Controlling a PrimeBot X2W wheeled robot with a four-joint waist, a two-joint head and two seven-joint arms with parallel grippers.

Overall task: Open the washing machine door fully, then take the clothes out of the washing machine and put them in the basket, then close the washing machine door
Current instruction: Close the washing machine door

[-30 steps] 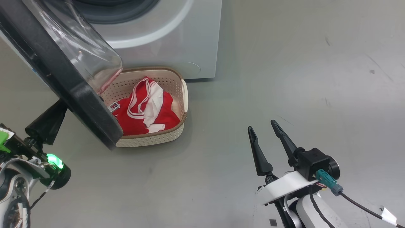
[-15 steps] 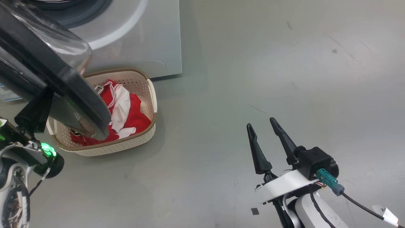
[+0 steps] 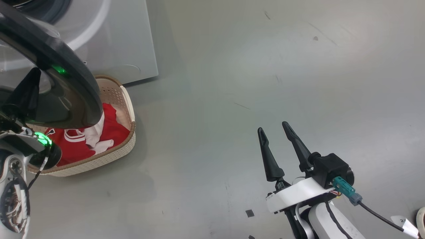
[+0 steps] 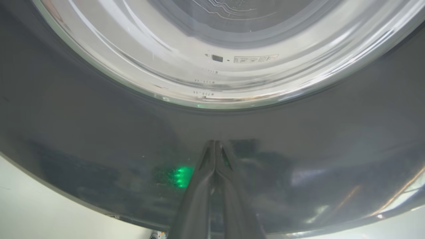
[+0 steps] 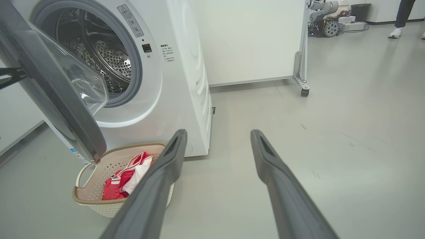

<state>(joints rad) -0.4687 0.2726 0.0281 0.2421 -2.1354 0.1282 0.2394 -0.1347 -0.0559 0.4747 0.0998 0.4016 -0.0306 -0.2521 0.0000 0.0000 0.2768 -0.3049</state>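
Clothes (image 3: 114,130) lie in the basket (image 3: 113,152) — door (image 3: 71,78) half open above it. Left end effector (image 4: 215,145), pinched shut, touches the black rim (image 4: 99,139) (right end effector (image 3: 273,127) gapes idle): push steadily, square on, until the latch catches.

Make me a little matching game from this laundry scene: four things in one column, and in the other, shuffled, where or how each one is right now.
Column 1
1. red jersey
2. washing machine door
3. left gripper
4. right gripper

Column 2
A. jaws spread wide, above the floor
B. lying in the basket
C. partly open, lower edge above the basket
D. jaws shut, tips against the door's black rim

Pairs: 1-B, 2-C, 3-D, 4-A
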